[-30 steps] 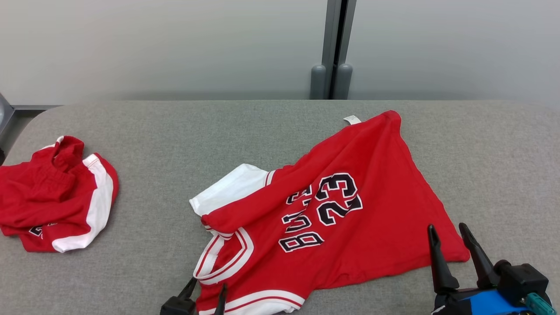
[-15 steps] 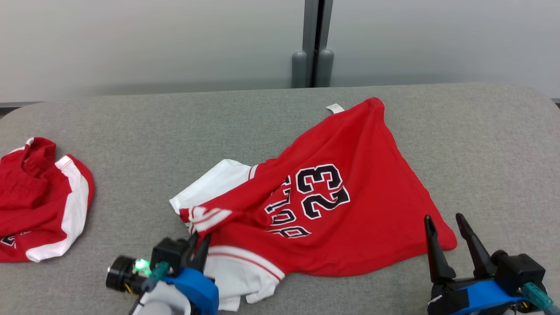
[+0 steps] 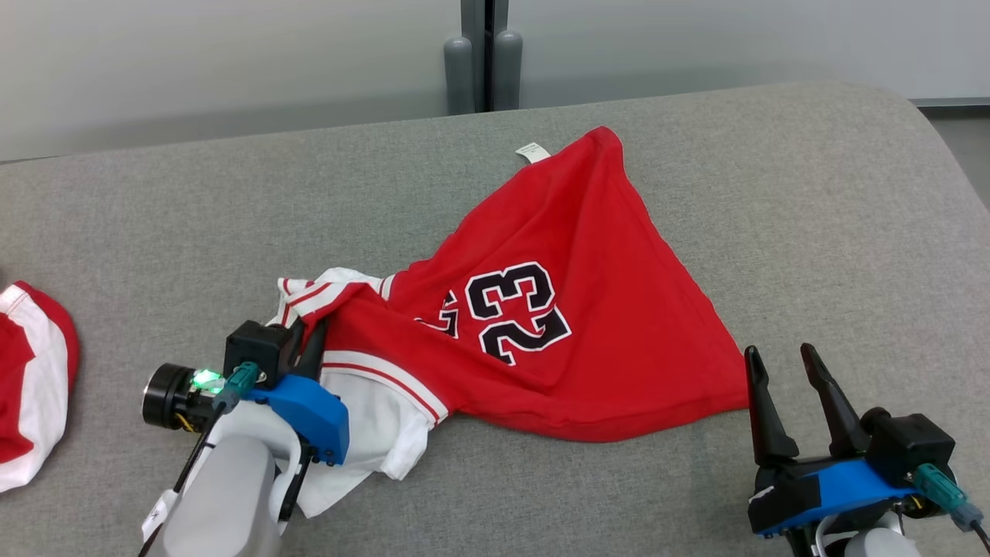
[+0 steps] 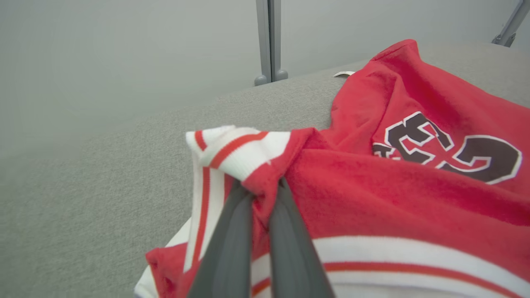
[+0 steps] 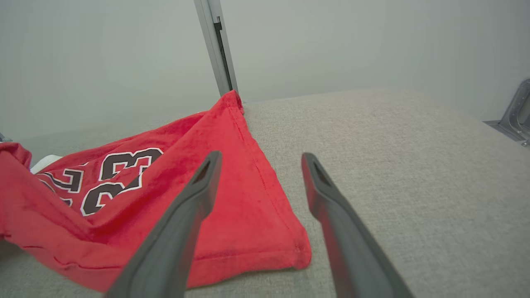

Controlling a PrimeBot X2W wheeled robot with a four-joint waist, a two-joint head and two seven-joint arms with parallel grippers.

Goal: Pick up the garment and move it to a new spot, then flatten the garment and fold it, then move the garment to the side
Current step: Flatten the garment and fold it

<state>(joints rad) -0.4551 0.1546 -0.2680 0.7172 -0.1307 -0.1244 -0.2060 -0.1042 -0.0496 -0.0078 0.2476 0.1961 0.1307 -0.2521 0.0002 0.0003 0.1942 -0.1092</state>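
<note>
Red shirt (image 3: pixel 588 309) on the tabletop (image 3: pixel 812 193) is now bunched at its near-left striped trim, where my left tool (image 3: pixel 312 340) just clamped shut, ready to carry it; my right tool (image 3: pixel 778 353) waits open.

We carry two long, dark, tapering fingers (image 3: pixel 766 410) on each arm. Behind our left gripper (image 3: pixel 308 334) sit a black block (image 3: pixel 251 348), a bright blue housing (image 3: pixel 305 414), a glowing green light (image 3: pixel 205 379), a teal plug (image 3: pixel 240 379), a black cylinder (image 3: pixel 164 396) and a pale grey forearm (image 3: pixel 224 495). Our right gripper (image 3: pixel 780 352) has a matching blue shell (image 3: pixel 843 483), black mount (image 3: pixel 905 452) and teal connector (image 3: pixel 940 483).
</note>
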